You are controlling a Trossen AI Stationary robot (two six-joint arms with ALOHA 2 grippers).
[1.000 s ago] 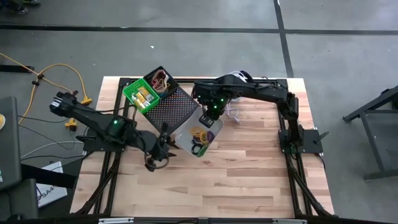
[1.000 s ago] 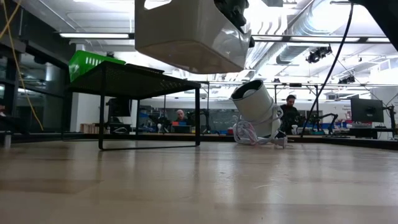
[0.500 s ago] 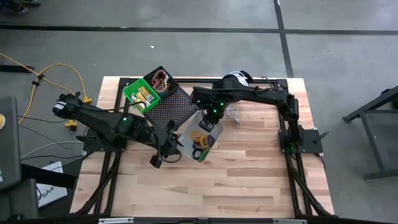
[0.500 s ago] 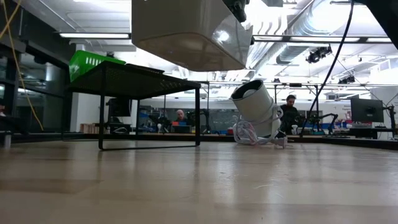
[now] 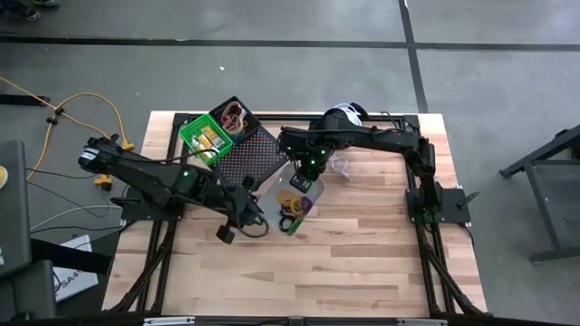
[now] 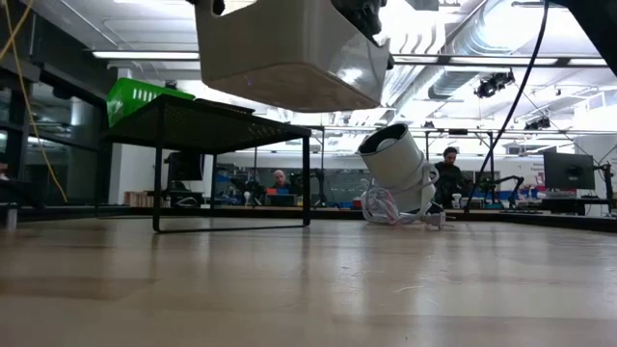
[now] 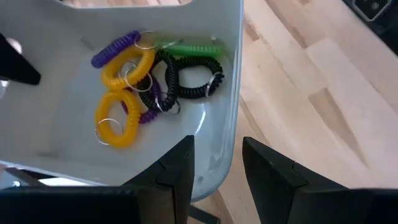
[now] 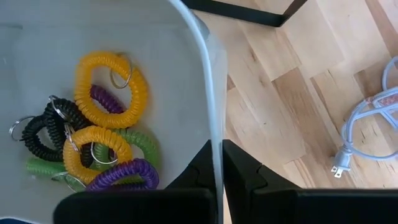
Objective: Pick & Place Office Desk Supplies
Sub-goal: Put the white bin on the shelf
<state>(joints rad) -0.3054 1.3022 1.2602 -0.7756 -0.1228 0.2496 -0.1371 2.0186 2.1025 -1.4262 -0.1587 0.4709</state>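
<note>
Smooth grey plastic bin holds coiled springy loops; right claw pinching its thin rim; left claw spread astride opposite rim, above wood-plank tabletop.

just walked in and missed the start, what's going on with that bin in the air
The right gripper is shut on the rim of a pale grey bin and holds it above the wooden table, next to the black mesh rack. Coiled loops in yellow, purple, green and black lie inside. The left gripper is at the bin's opposite rim, its fingers on either side of the wall. A green bin sits on the rack, and a white corded device leans on the table.
</note>
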